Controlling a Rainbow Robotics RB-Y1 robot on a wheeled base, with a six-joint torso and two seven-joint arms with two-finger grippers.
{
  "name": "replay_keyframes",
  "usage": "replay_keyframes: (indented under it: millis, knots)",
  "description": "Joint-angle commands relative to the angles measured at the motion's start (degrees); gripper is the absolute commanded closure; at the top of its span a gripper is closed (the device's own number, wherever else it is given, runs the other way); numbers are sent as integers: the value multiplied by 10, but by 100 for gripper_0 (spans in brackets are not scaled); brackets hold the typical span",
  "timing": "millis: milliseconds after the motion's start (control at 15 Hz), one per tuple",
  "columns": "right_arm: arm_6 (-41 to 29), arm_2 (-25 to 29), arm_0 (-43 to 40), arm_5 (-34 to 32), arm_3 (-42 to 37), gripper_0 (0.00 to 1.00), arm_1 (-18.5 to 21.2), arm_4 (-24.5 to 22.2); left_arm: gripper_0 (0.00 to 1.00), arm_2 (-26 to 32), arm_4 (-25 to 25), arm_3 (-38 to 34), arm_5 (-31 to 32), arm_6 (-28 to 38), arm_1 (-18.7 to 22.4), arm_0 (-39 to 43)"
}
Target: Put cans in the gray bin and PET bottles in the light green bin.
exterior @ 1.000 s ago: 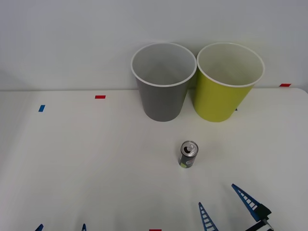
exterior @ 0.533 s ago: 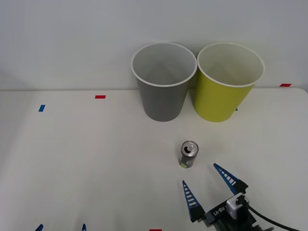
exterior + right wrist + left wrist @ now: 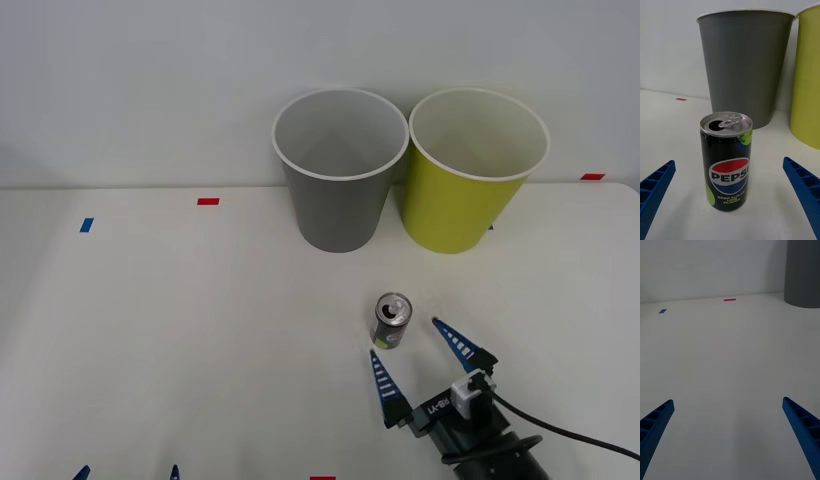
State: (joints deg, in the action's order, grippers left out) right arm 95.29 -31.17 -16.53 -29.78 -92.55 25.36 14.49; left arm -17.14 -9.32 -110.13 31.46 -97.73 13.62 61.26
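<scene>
A small dark can (image 3: 391, 322) with a silver top stands upright on the white table, in front of the gray bin (image 3: 335, 210). The light green bin (image 3: 460, 205) stands right of the gray one, almost touching it. My right gripper (image 3: 405, 337) is open just short of the can, one blue finger on each side. The right wrist view shows the can (image 3: 727, 165) between the fingers (image 3: 655, 187), with the gray bin (image 3: 741, 63) and the light green bin (image 3: 808, 75) behind. My left gripper (image 3: 128, 470) is open at the near left edge, holding nothing. PET bottles are out of view.
Both bins stand against the white back wall. Small tape marks lie flat on the table: red ones (image 3: 208, 201) (image 3: 592, 177) and a blue one (image 3: 86, 225). The left wrist view shows bare table and the gray bin's side (image 3: 805, 273).
My right gripper has come forward and left from the near right corner up to the can, staying open. The can, the bins and the left arm have not moved.
</scene>
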Motion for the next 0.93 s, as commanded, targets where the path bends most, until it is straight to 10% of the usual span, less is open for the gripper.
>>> replay_keyframes:
  millis: [67, 867, 933]
  knots:
    - [1, 4, 27, 30, 1, 0, -9, 5, 0, 0, 0, 0, 0, 0, 0, 0]
    - [0, 7, 62, 82, 1, 0, -16, 18, 0, 0, 0, 0, 0, 0, 0, 0]
    - [0, 8, 61, 82, 2, 25, -15, 19, 0, 0, 0, 0, 0, 0, 0, 0]
